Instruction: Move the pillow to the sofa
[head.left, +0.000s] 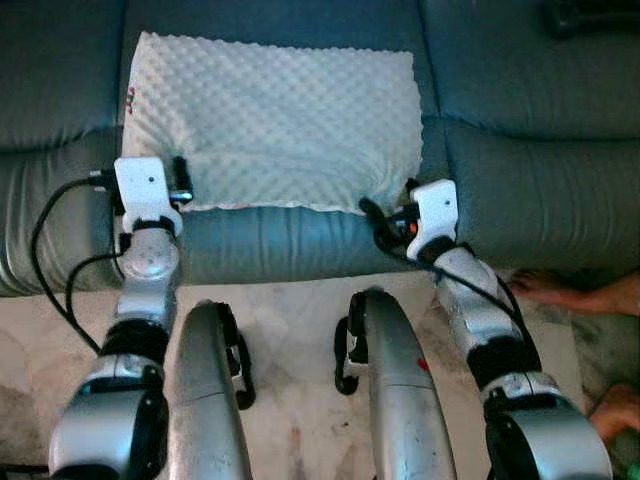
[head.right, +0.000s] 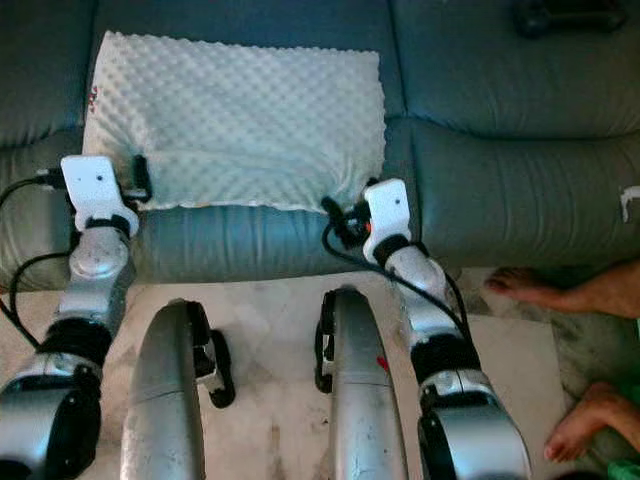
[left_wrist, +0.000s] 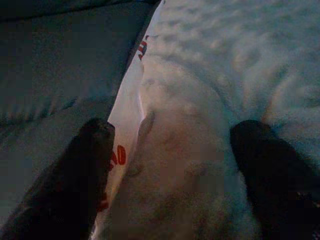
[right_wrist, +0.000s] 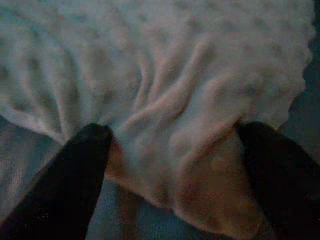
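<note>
Pillow (head.left: 275, 125), pale and dimpled, lies flat on the seat of the blue-green sofa (head.left: 520, 180), its long axis running side to side along the cushion's front edge and its far edge toward the backrest. Judging by how it rests, it already sits on the sofa, so what remains looks like letting go and drawing the arms back.

On the left, the left gripper (head.left: 170, 185) is at the pillow's near left corner. In the left wrist view its two black fingers (left_wrist: 75, 180) are spread, with the pillow's side edge and a small red-printed label lying between them; the fingers squeeze the pillow's corner between them.

Between the arms, the pillow's near edge sits just short of the cushion's front lip, and the robot's two silver legs stand on the pale floor (head.left: 290, 300) in front of the sofa.

On the right, the right gripper (head.left: 385, 215) is at the near right corner. The right wrist view shows its fingers (right_wrist: 70, 180) also spread wide, with rumpled fabric bunched between them.

Both grippers are about equally close, one at each end of the long axis; the pillow lies straight ahead of them, so a clear retreat would be straight back toward the robot. A person's bare feet (head.right: 560, 290) rest on the floor at far right.
</note>
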